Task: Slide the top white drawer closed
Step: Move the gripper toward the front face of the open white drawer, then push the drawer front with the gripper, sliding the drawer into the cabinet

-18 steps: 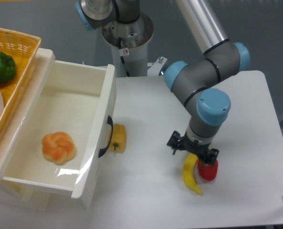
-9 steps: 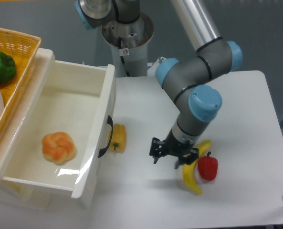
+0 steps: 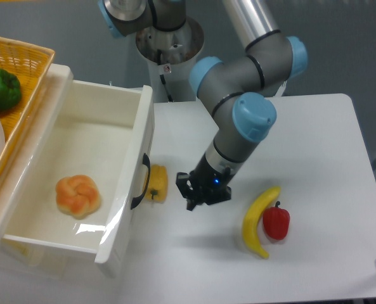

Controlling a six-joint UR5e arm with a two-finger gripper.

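top white drawer [image 3: 80, 171]: pulled fully out | gripper [image 3: 203, 191]: right of handle, empty, finger spread unclear | step: approach; next: push front leftward

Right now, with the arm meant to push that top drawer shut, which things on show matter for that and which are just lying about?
Matter for the job:
top drawer, pulled wide open
its black handle
tool

Just lying about:
bread roll inside the drawer
yellow pepper by the handle
banana
red pepper
green pepper in the wicker basket
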